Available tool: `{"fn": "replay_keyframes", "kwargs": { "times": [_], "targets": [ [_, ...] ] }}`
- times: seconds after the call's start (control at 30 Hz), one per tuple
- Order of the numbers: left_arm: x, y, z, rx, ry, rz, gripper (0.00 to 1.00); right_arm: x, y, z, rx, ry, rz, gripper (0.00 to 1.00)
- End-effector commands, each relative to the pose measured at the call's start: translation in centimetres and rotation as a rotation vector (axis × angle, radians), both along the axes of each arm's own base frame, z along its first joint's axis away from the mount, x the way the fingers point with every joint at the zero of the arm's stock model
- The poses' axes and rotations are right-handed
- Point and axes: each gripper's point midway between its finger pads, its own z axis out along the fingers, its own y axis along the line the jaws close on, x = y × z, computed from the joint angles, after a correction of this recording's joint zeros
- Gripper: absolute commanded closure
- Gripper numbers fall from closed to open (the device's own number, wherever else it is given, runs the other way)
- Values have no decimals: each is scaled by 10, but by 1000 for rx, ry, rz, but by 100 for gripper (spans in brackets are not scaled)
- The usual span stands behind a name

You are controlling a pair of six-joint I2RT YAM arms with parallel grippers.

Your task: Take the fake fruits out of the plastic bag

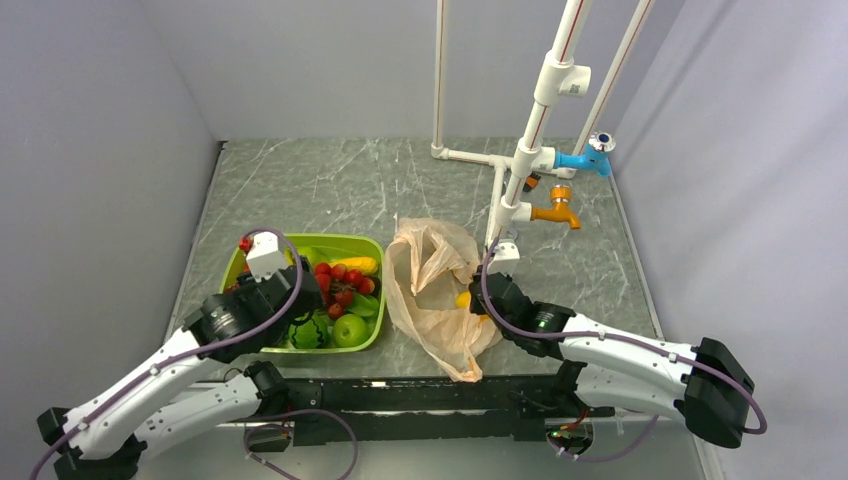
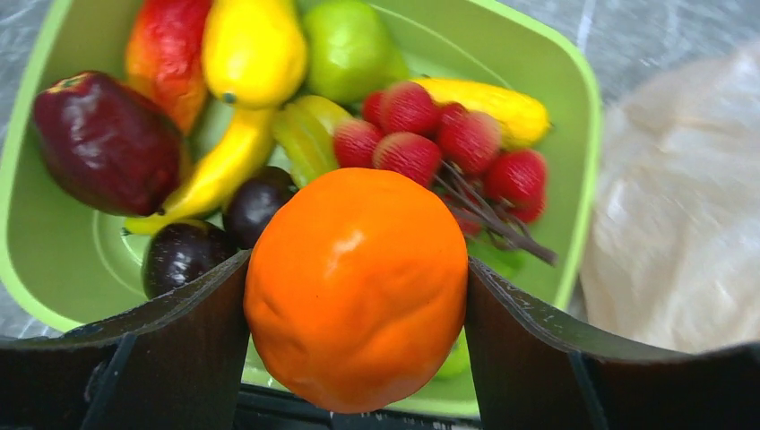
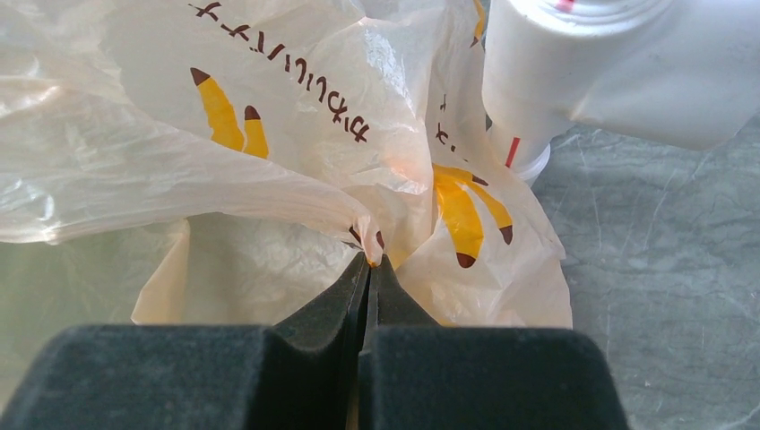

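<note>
Nearest the desk's (image 1: 330, 180) near edge, on its left half, the left hand (image 2: 357, 262) is clamped on the round orange (image 2: 357, 296), one finger on each flank. The fruit is out of the bag and hangs over the middle of the green tub (image 2: 587, 134). Directly below and beyond it in the tub lie two dark plums (image 2: 184, 255) and the bunch of red balls (image 2: 448, 148). From here the drop is straight down. I judge the left hand needs only to spread its fingers, with no sideways travel, for the orange to land inside the rim.

On the near right half, the right hand (image 3: 370, 262) has its fingers pressed together on a thin fold of the plastic bag (image 3: 269, 107), pinching the film at the bag's right side.

The bag (image 1: 435, 280) lies on the desk between the two hands, just right of the tub. Its long axis runs from the near edge toward the far edge. The right hand touches it; the left hand is beside it, across the tub's rim. So the bag's opening lies to the left hand's right once the orange is let go.

A yellow patch (image 1: 463, 298) shows through the film near the right hand; whether it is a fruit or a printed mark I cannot tell.

Farther on, the white pipe stand (image 1: 520, 170) rises just behind the bag's far right side, toward the far-right corner.
</note>
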Motion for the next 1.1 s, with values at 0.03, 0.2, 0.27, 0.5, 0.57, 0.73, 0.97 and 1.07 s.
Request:
{"fn": "replay_keyframes", "kwargs": {
  "times": [0.03, 0.2, 0.27, 0.5, 0.57, 0.73, 0.97, 1.07],
  "targets": [
    [25, 19, -29, 59, 37, 119, 100, 7, 10, 21, 47, -30, 7, 100],
    [31, 40, -58, 62, 108, 237, 100, 7, 10, 24, 45, -39, 19, 100],
    [33, 47, -72, 52, 130, 268, 100, 5, 9, 24, 45, -33, 18, 100],
    [19, 73, -104, 69, 195, 388, 84, 5, 11, 22, 46, -27, 23, 100],
    [18, 71, -105, 51, 190, 378, 62, 6, 13, 22, 49, -32, 29, 100],
    [14, 63, -97, -14, 177, 349, 14, 6, 14, 21, 50, -26, 32, 100],
    [15, 40, -48, -161, 79, 235, 1, 3, 13, 19, 46, -22, 48, 100],
    [12, 33, -26, -215, 39, 189, 1, 2, 14, 21, 46, -22, 54, 100]
  ]
}}
